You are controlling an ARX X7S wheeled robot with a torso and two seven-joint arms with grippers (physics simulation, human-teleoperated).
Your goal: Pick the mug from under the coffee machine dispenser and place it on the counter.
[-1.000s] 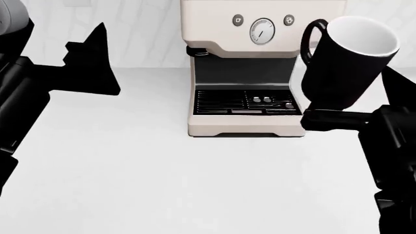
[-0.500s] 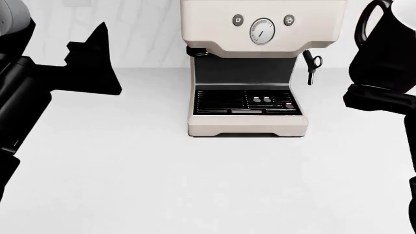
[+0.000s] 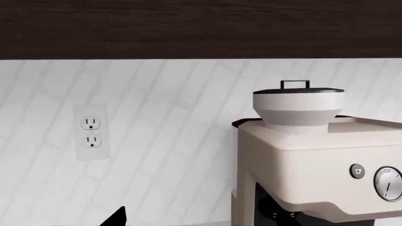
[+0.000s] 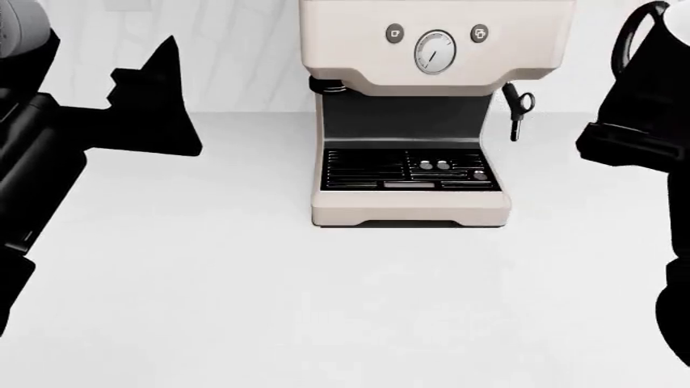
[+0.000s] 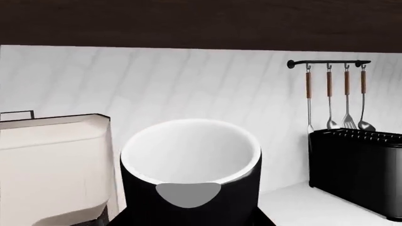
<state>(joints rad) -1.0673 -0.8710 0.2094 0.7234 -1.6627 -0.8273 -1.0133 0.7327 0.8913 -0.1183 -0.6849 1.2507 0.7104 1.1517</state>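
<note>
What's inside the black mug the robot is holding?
The mug looks empty: the right wrist view shows only its white inner wall, nothing poking out. The very bottom is hidden below the near rim, so a little liquid there cannot be ruled out.

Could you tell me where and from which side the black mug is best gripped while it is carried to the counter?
Grip the mug across its round body below the rim, from the side opposite its loop handle, as the right gripper seems to hold it. The cylindrical wall gives the fingers two opposed faces, the mug stays upright with its white inside facing up, and the handle stays clear.
</note>
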